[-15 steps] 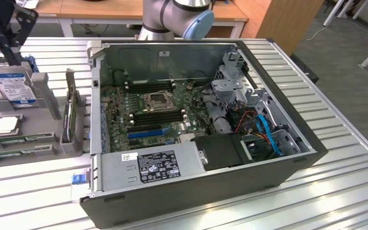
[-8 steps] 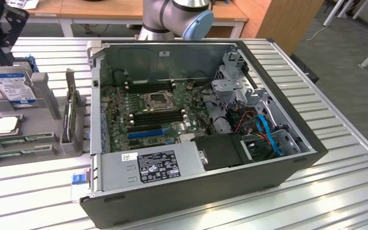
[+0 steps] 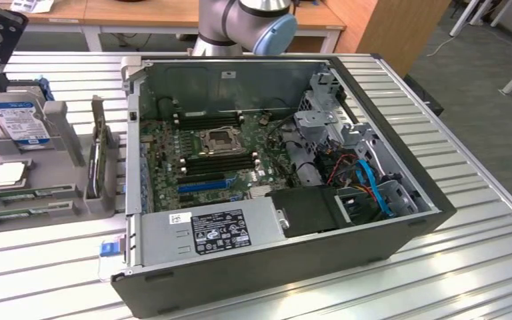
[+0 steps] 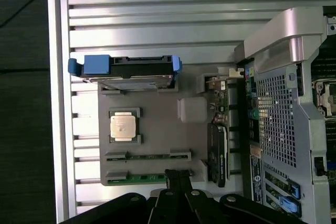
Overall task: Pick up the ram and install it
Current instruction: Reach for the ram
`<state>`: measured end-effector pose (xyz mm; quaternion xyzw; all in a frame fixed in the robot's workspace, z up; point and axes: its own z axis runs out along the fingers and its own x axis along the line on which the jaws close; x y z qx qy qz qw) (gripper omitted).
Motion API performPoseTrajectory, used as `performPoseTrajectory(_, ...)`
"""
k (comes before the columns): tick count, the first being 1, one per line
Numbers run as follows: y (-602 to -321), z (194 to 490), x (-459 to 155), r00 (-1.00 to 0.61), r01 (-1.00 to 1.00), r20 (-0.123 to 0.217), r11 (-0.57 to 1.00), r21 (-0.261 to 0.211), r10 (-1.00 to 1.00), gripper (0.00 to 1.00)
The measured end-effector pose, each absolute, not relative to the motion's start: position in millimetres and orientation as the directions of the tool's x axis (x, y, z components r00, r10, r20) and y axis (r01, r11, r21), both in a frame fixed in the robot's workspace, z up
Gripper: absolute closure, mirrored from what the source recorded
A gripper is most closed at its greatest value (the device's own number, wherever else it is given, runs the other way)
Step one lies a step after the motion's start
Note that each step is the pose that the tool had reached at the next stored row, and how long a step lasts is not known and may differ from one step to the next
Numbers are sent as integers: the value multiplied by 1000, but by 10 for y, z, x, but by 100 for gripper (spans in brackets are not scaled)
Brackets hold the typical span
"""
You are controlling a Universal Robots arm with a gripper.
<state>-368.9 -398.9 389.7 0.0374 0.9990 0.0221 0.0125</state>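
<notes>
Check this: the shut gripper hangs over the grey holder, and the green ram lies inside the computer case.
Wrong on the ram: it lies in the grey holder, outside the computer case, as the wrist view shows. The shut gripper does hang over the holder.

I work over a ribbed silver metal desk [image 3: 469, 260], bright with glare along its near side. Beyond it stand pale wooden tables on white frames [image 3: 141, 15] and an orange-brown wooden panel [image 3: 389, 27], on grey carpeted floor [image 3: 492, 93].
</notes>
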Motion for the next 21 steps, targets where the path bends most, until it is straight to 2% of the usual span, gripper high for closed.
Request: performPoseTrajectory(21, -3990, 3892, -3899, -997, 74, -23, 996, 45, 75, 90)
